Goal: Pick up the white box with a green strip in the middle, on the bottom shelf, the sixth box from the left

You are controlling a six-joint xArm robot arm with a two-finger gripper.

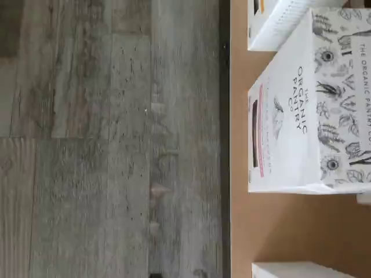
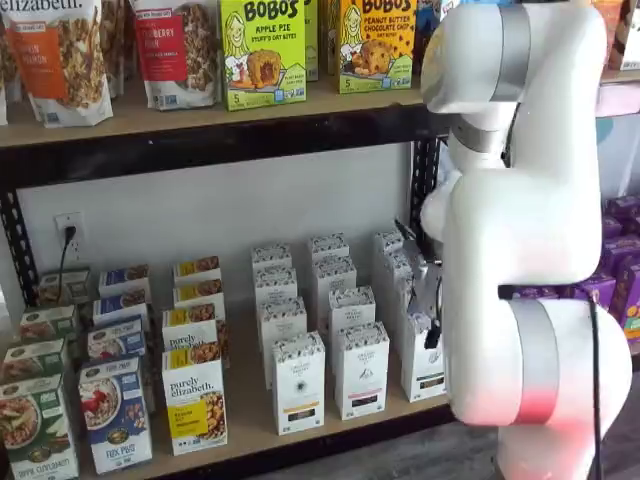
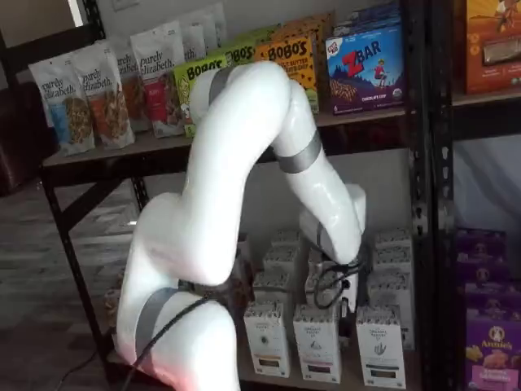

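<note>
White arm (image 3: 236, 204): foremost in both shelf views. White box (image 2: 425, 365): front of its row, bottom shelf (image 2: 250, 400), right of two like cartons; wrist view shows a pink-striped Organic Pantry carton (image 1: 307, 116). Gripper (image 2: 430, 295): down beside that row, jaws indiscernible, presumably spread.

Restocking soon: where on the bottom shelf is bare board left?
Bare board on the bottom shelf shows between the purely elizabeth boxes and the white Organic Pantry cartons; the wrist view shows a gap beside one carton. Elsewhere rows stand close.
</note>
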